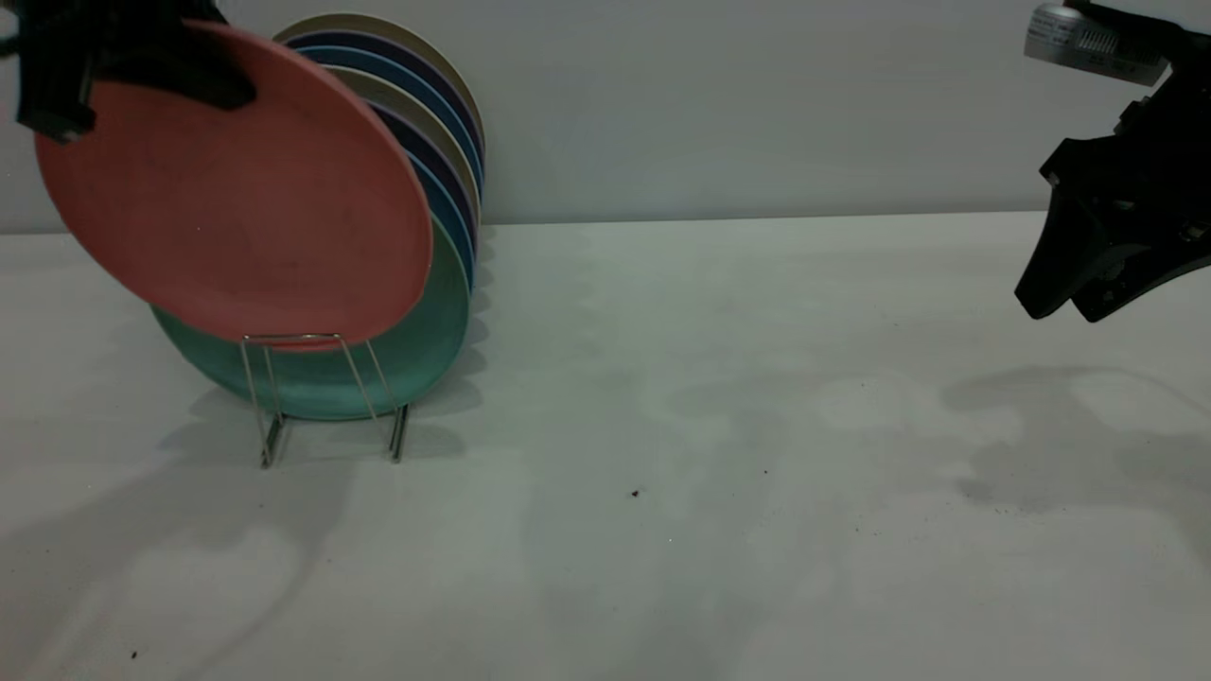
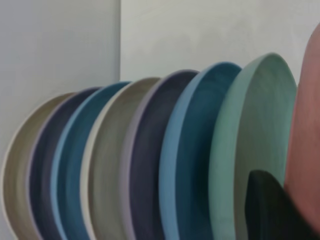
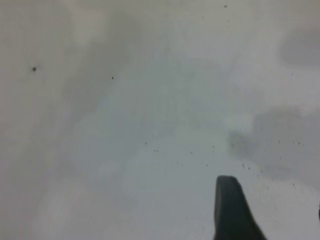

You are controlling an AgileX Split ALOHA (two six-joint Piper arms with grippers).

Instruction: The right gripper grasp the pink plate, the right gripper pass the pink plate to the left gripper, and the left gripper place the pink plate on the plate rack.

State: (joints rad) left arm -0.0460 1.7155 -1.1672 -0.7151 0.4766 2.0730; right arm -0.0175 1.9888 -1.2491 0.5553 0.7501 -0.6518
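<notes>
Exterior view: left pincer at upper left, clamped on the top rim of the pink plate; plate tilted, its low edge at the front loop of the plate rack, not seated in a slot as far as visible. Just behind, a teal-green plate and a row of blue, dark purple and beige plates standing upright in the rack. Rack of thin silvery wire, trapezoid loops, on a pale matte surface. Right pincer at far right, raised, well apart from the plates, holding nothing; jaws partly open.

Left wrist view: pink plate edge-on, black fingertip against its face; teal-green plate beside it, then the row of stacked rims.

Right wrist view: bare speckled surface, one black fingertip, nothing gripped.

Judged: rigid, light matte plastic, probably not fragile; smooth and liable to pivot in a rim grip. Best hold: across the raised rim.
</notes>
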